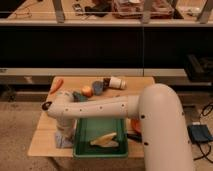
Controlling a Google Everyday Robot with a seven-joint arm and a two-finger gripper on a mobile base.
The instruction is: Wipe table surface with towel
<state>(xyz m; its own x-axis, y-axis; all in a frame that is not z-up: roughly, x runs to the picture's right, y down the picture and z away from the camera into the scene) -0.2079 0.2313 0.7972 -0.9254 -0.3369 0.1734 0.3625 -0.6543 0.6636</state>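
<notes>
Fingers (65, 133) touch the towel (60, 142) on the table surface (44, 136), beside the tray (99, 154).

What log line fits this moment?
gripper: over towel | towel: on table surface, near-left corner, beside green tray

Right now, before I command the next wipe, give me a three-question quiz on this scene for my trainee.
1. True or false: the towel lies inside the green tray.
2. Where is the gripper?
A) over the carrot
B) down at the towel, on the table surface left of the tray in the camera view
C) inside the tray
3. Fill in: the pale curved object lies in the ____.

Key: 1 false; 2 B; 3 green tray.
</notes>
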